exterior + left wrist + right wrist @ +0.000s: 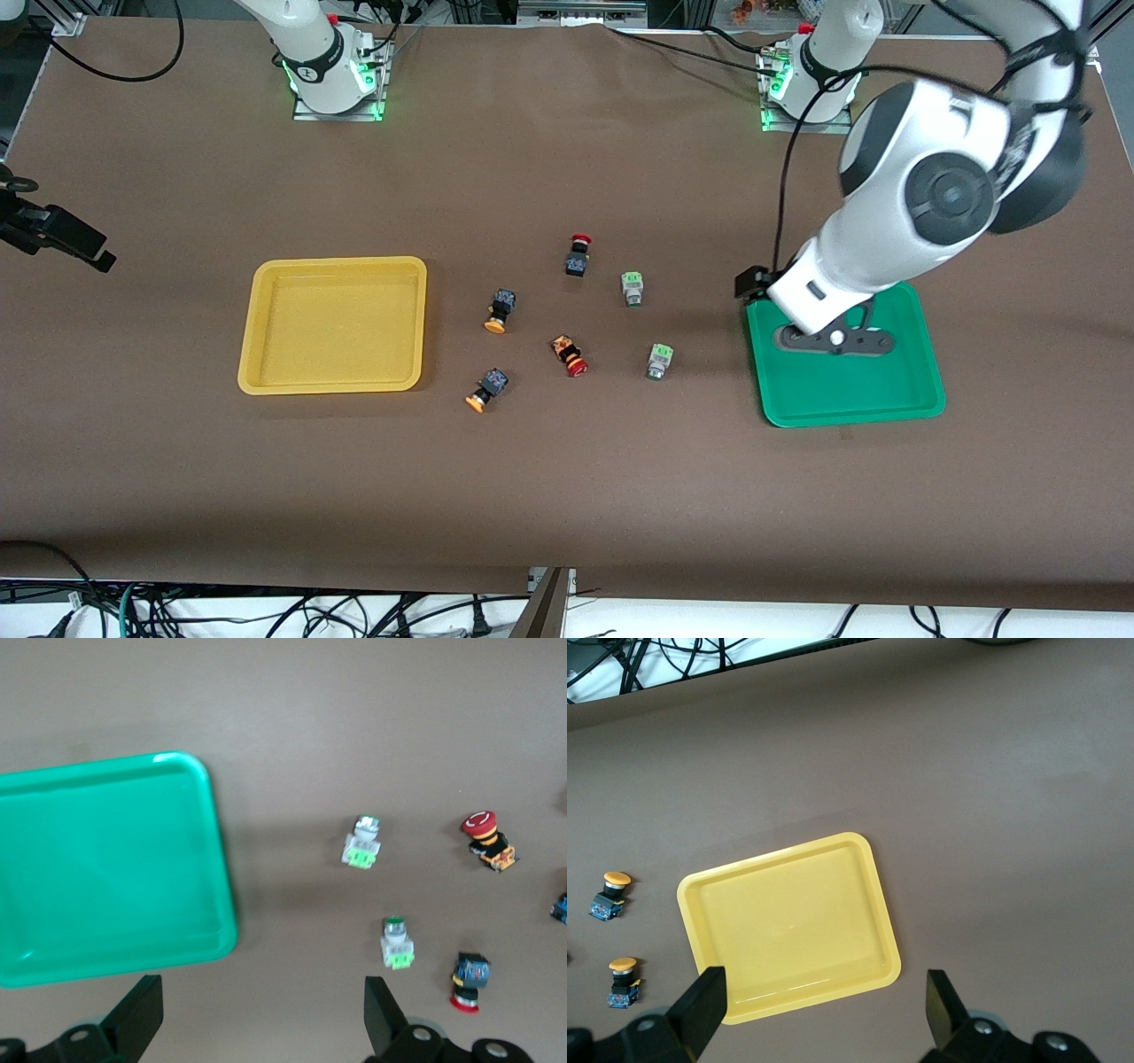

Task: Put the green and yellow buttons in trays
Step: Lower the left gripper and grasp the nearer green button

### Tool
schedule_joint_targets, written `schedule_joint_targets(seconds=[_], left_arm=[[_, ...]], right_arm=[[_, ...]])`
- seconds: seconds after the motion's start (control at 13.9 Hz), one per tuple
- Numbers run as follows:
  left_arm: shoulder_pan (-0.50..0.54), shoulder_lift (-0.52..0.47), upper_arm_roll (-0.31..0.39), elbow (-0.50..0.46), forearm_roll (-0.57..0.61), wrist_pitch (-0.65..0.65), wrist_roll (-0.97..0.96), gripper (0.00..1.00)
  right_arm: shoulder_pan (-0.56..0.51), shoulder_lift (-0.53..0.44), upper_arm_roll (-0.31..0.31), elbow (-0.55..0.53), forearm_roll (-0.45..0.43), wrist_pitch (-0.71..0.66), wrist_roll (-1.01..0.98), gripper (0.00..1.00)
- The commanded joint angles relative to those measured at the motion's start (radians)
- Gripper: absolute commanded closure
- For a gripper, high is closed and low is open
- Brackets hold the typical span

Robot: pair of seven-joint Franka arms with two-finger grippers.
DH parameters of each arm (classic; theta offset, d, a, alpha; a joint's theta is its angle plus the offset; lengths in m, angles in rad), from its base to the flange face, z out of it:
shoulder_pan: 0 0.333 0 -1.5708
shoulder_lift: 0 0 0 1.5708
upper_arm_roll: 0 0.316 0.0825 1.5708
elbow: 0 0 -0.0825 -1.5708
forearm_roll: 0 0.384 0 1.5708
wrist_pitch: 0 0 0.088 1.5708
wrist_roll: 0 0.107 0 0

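Observation:
Two pale green square-capped buttons (632,288) (658,361) lie on the table between the trays, nearer the green tray (921,390). Two yellow-capped buttons (499,310) (487,390) lie beside the yellow tray (257,354). Both trays hold nothing. My left gripper (833,341) is open and empty, up over the green tray's edge; its view (261,1028) shows the green tray (217,859) and both green buttons (361,842) (397,948). My right gripper (89,248) is open and empty, up at the right arm's end of the table; its view (824,1028) shows the yellow tray (881,904) and yellow buttons (609,893) (622,979).
Two red-capped buttons (578,255) (570,354) lie among the others, one farther from the front camera, one between the yellow and green buttons. They also show in the left wrist view (487,837) (468,981). Cables hang off the table's front edge.

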Motion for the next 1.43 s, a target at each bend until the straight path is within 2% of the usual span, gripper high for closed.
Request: schedule_joint_targets(seconds=[0.0,0.22,0.5,0.93,1.36], left_arm=[[-0.044,0.091,0.013,0.017,-0.017,0.084,-0.007,0.0],[-0.087,0.195,0.013,0.001,-0.014,0.223,-0.007,0.0],[-0.13,0.269,0.013,-0.114,-0.005,0.489,-0.05,0.0],[-0.133,0.329,0.014,-0.136,-0.002,0.583,-0.049,0.0],[-0.138,0.366,0.014,-0.138,0.006,0.621,-0.049,0.0]], right_arm=[[-0.001,-0.005,0.001,0.001,0.008,0.0,-0.008,0.01],[-0.001,-0.005,0.001,0.002,0.006,0.0,-0.008,0.01],[-0.001,-0.005,0.001,0.002,0.006,0.001,-0.008,0.01],[-0.001,-0.005,0.001,0.002,0.008,0.001,-0.008,0.01],[-0.001,-0.004,0.001,0.002,0.008,0.001,-0.006,0.01]])
